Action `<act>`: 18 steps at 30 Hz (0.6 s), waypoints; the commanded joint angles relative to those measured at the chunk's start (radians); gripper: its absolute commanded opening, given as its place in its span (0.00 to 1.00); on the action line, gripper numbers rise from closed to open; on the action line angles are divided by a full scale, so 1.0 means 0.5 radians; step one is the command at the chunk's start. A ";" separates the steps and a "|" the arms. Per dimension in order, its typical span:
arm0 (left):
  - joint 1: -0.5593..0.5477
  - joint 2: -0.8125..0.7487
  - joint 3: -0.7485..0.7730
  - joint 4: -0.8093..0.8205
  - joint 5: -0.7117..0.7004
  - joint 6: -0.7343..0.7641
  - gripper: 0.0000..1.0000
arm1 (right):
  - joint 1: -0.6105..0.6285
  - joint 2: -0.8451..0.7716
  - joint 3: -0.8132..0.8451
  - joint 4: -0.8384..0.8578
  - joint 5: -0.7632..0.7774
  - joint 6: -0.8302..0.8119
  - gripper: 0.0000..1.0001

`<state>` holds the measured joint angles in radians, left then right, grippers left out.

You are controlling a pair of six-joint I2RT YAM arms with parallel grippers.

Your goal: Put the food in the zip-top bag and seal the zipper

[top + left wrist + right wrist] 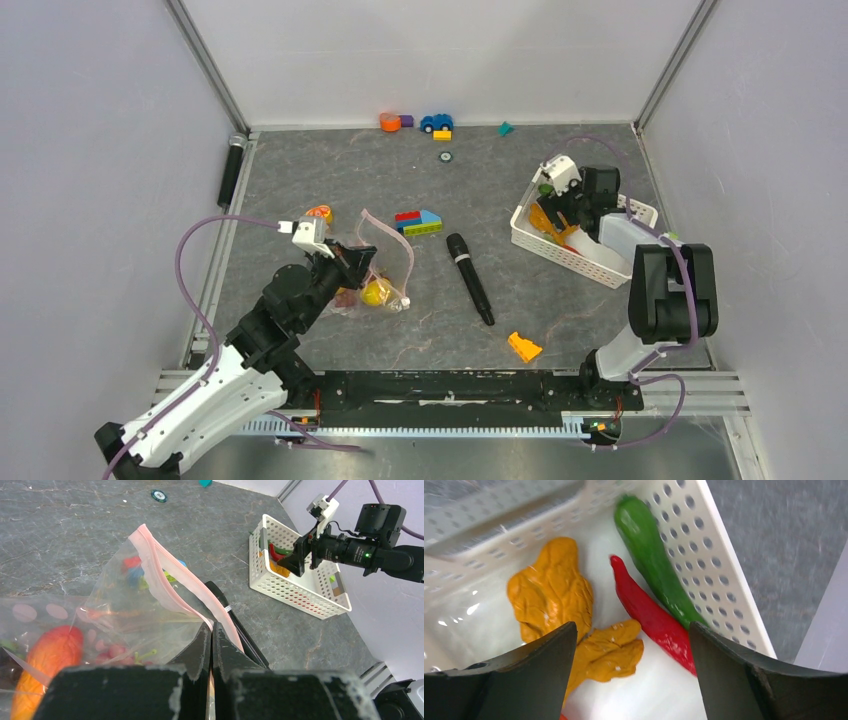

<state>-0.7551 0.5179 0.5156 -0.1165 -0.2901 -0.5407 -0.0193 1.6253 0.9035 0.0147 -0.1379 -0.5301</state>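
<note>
A robotics lab test cell: two arms (290, 300) bolted to a metal rail (440, 430) at the table (300, 170) edge, plain white panels (450, 50) on aluminium posts (207, 60) boxing it in, purple cables (182, 265) (looping loose), and props: toy food (651, 615), building bricks (418, 221), a microphone (470, 278).

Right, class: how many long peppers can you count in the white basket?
2. The green pepper lies against the wall of the white basket; the red chili lies beside it. Others may be hidden.

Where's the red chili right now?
Right wrist view: the red chili lies in the white basket, beside the green pepper, under the open right gripper.
</note>
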 commanded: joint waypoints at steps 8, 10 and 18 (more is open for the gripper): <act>-0.005 0.009 0.015 0.096 -0.014 -0.016 0.04 | 0.104 0.213 0.234 0.042 -0.007 -0.471 0.69; -0.005 0.013 0.017 0.098 -0.019 -0.014 0.04 | 0.114 0.252 0.268 0.006 -0.018 -0.496 0.68; -0.005 0.023 0.014 0.098 -0.029 -0.015 0.04 | 0.132 0.429 0.369 -0.022 -0.010 -0.541 0.66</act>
<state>-0.7551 0.5262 0.5156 -0.1169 -0.2871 -0.5407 0.0441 1.7996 1.0332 0.0048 -0.1528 -0.7712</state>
